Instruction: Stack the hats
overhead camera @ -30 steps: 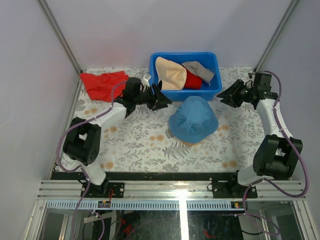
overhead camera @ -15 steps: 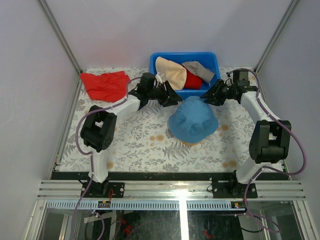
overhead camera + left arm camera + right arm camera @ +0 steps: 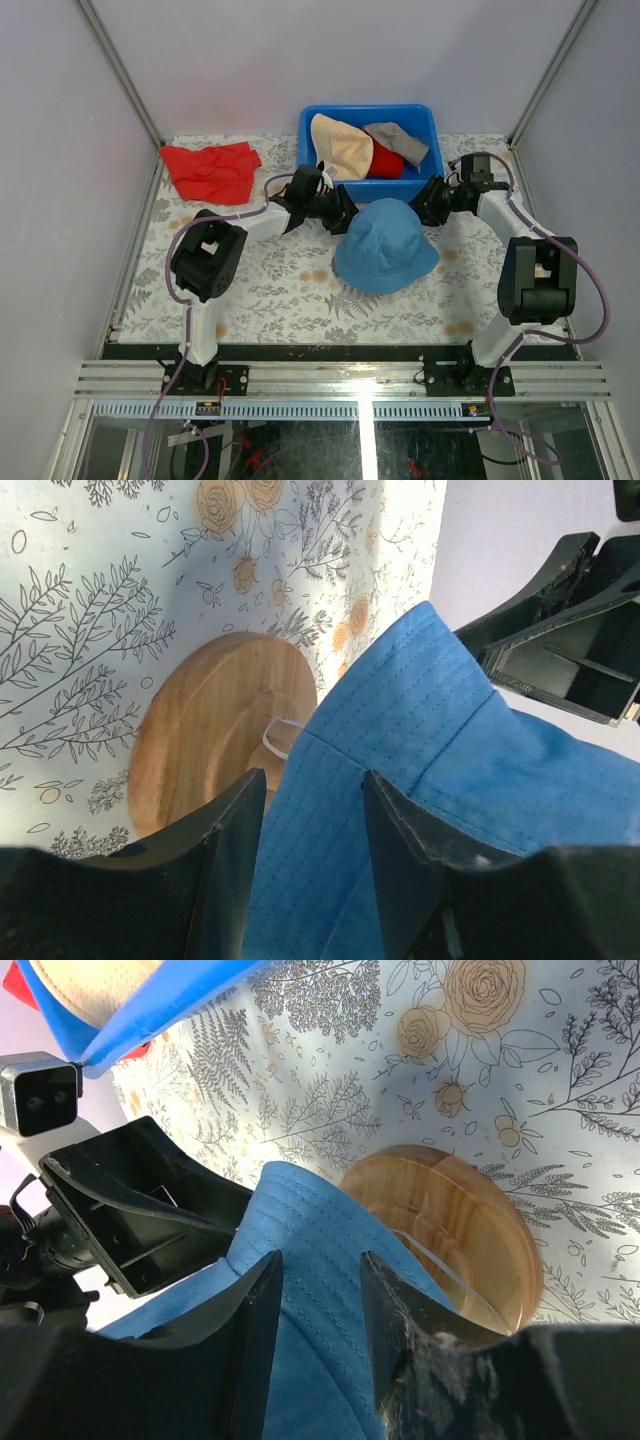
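The blue hat (image 3: 386, 246) sits on the wooden stand in the middle of the table. My left gripper (image 3: 343, 210) is at its far-left brim and my right gripper (image 3: 428, 202) at its far-right brim. In the left wrist view the open jaws (image 3: 315, 780) straddle the blue brim (image 3: 450, 780) beside the stand's wooden base (image 3: 210, 730). In the right wrist view the open jaws (image 3: 320, 1260) straddle the brim (image 3: 310, 1210) next to the base (image 3: 460, 1220). The peach-beige hat (image 3: 340, 146), red hat (image 3: 386, 162) and grey-khaki hat (image 3: 401, 140) lie in the blue bin (image 3: 433, 170).
A flat red cloth (image 3: 211, 168) lies at the back left of the flowered table cover (image 3: 270, 290). The bin stands just behind both grippers. Grey walls close in the table on the left, right and back.
Both grippers have moved in from the sides to the blue hat's far brim and narrowed their jaws. The hat has shifted a little and now hides the stand's base in the top view.
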`<state>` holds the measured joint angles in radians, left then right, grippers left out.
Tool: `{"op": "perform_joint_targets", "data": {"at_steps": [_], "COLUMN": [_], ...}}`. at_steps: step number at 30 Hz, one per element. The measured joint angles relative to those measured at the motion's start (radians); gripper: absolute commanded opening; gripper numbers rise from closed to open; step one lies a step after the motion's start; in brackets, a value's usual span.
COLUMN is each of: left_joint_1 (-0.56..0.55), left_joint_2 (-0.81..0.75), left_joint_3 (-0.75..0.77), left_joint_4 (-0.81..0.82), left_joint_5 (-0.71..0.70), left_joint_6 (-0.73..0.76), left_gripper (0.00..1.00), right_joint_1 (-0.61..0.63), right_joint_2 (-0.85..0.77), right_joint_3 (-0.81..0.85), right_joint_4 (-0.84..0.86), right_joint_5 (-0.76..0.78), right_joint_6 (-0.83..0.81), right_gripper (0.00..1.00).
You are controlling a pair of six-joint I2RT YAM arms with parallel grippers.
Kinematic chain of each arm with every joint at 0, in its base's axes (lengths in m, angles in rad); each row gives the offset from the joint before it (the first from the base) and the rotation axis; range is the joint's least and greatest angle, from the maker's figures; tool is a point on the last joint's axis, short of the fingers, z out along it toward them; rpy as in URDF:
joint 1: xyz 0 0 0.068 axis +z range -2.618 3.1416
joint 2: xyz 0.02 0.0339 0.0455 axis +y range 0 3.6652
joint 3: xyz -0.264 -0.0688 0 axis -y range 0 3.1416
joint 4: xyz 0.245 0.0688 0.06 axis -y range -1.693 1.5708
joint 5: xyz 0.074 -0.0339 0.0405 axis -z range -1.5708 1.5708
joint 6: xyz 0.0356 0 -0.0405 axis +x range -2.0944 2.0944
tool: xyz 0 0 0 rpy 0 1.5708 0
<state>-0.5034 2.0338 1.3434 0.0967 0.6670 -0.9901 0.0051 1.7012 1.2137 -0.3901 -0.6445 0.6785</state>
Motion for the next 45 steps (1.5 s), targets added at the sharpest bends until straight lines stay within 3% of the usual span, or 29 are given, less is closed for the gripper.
{"op": "perform_joint_targets", "data": {"at_steps": [6, 11, 16, 18, 21, 27, 31, 45], "left_joint_1": [0.009, 0.065, 0.148, 0.166, 0.167, 0.157, 0.163, 0.237], "left_joint_2": [-0.01, -0.051, -0.123, -0.155, -0.22, -0.387, -0.473, -0.606], "left_joint_3": [-0.009, 0.007, 0.042, 0.057, 0.067, 0.068, 0.076, -0.063], "left_joint_4": [-0.029, -0.099, -0.156, -0.182, -0.213, -0.264, -0.327, -0.51], "left_joint_5": [-0.021, -0.043, -0.06, -0.072, -0.084, -0.105, -0.131, -0.184], "left_joint_6": [0.026, 0.059, 0.088, 0.101, 0.12, 0.16, 0.203, 0.28], "left_gripper": [0.44, 0.46, 0.5, 0.51, 0.53, 0.55, 0.56, 0.56], "right_joint_1": [0.001, 0.002, 0.002, 0.002, 0.002, 0.014, 0.037, 0.174], "right_joint_2": [0.0, 0.0, 0.018, 0.063, 0.173, 0.492, 0.656, 0.776], "right_joint_3": [0.042, 0.22, 0.401, 0.487, 0.631, 0.984, 1.136, 1.189], "right_joint_4": [-0.061, -0.145, -0.182, -0.192, -0.208, -0.232, -0.226, -0.017], "right_joint_5": [0.039, 0.117, 0.162, 0.174, 0.196, 0.261, 0.301, 0.547], "right_joint_6": [-0.037, -0.077, -0.105, -0.117, -0.143, -0.184, -0.189, -0.247], "right_gripper": [0.49, 0.56, 0.71, 0.82, 0.88, 0.9, 0.9, 0.97]}}
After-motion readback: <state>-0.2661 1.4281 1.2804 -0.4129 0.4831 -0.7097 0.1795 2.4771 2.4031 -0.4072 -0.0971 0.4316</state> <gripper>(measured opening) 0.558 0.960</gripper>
